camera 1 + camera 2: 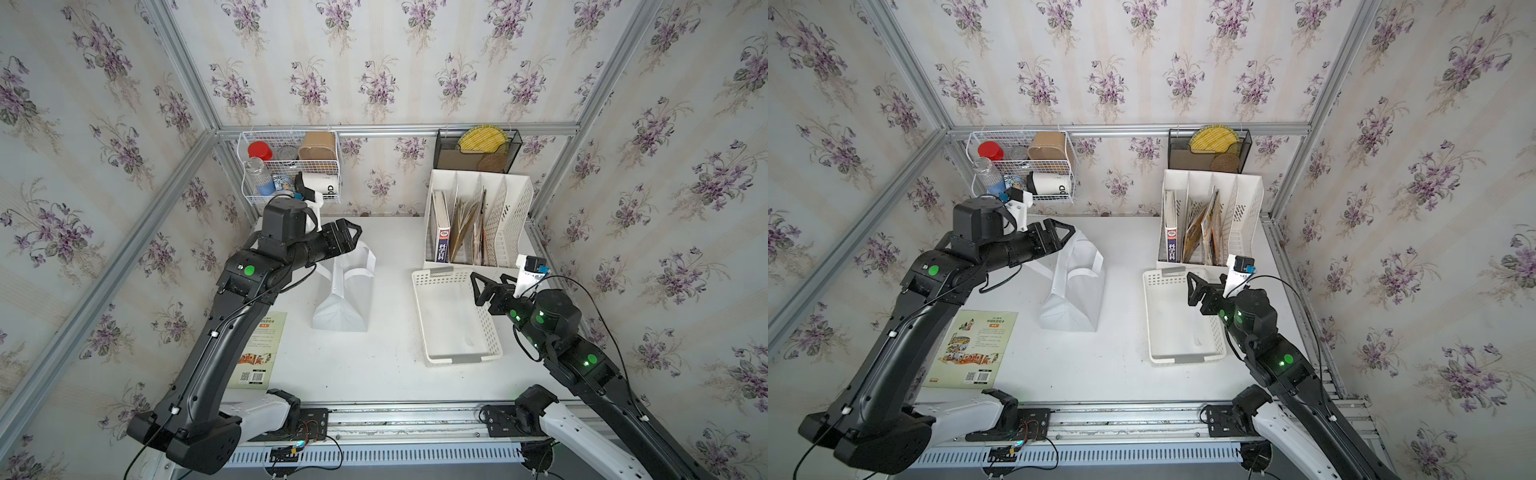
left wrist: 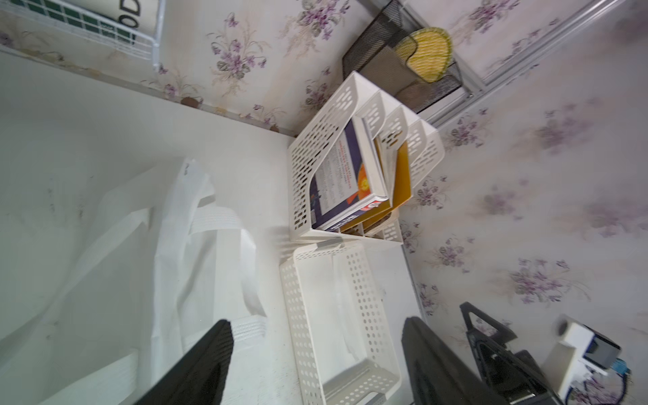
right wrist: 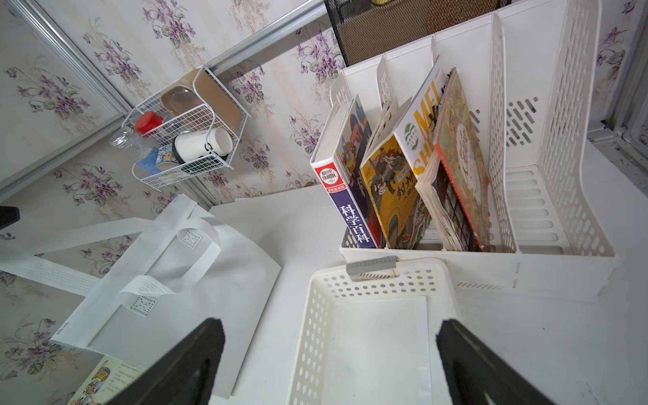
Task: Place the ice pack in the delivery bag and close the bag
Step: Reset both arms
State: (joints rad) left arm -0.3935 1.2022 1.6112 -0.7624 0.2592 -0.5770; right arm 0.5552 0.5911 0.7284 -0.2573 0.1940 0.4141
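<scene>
Bag [image 1: 345,299] stands upright; left gripper [image 1: 356,236] at its 12 o'clock gapes empty; right gripper [image 1: 489,279] gapes empty over basket [image 1: 420,316], 3 o'clock.

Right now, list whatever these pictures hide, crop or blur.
Delivery bag interior: it stands upright, mouth edges together; in both top views the left arm partly covers its mouth end.
Empty perforated basket: right wrist view's edge crops it.
Book: left arm overlaps it in a top view.
</scene>
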